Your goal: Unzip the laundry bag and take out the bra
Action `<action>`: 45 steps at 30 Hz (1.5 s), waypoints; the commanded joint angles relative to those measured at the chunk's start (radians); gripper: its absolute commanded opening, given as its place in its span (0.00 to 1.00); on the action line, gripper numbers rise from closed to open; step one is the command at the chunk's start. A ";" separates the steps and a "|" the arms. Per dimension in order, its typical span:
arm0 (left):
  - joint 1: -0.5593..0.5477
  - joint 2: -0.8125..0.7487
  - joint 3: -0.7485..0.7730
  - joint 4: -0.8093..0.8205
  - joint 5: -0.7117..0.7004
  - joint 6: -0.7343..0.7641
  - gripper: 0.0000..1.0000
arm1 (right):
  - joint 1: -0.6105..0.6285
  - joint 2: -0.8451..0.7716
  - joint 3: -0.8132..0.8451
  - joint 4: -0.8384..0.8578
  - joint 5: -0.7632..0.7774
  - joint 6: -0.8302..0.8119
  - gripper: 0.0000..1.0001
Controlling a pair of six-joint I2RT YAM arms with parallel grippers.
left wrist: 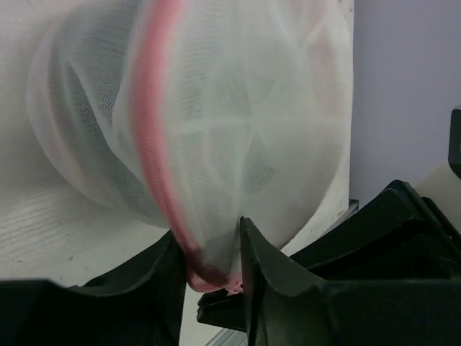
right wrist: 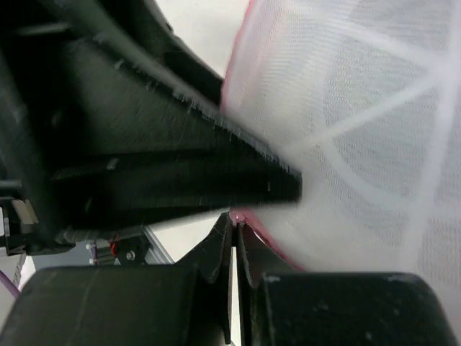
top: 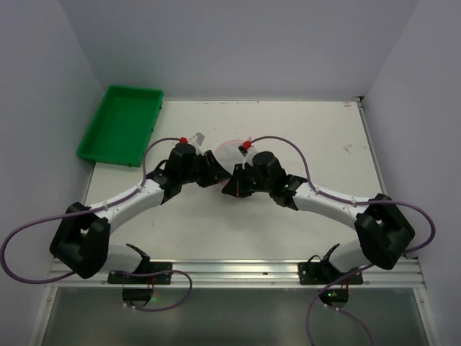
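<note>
Jaws of the left gripper [left wrist: 209,231] stand apart, with the pink trim [left wrist: 153,144] of the laundry bag [left wrist: 245,122] and a fold of its mesh between them; whether they press on it cannot be told. Those of the right gripper [right wrist: 234,222] are closed together, with pink trim right at their tips. The bag sits on the table [top: 310,137] to the right of the green tray [top: 119,126], apart from it, with both grippers at its near side.
</note>
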 commanded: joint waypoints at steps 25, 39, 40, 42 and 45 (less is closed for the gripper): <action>0.105 0.233 0.419 -0.164 0.105 0.269 0.77 | -0.015 -0.098 -0.046 0.014 0.008 0.010 0.00; 0.033 -0.060 -0.012 0.032 -0.030 0.049 0.81 | 0.007 -0.016 0.027 0.076 0.043 0.038 0.00; 0.020 -0.049 -0.011 0.045 -0.029 0.037 0.78 | 0.009 -0.015 0.030 0.074 0.044 0.030 0.00; -0.015 -0.019 0.006 0.057 -0.035 0.027 0.74 | 0.015 -0.012 0.032 0.058 0.050 0.024 0.00; -0.033 0.005 0.026 0.065 -0.067 0.017 0.51 | 0.016 -0.025 0.018 0.042 0.058 0.012 0.00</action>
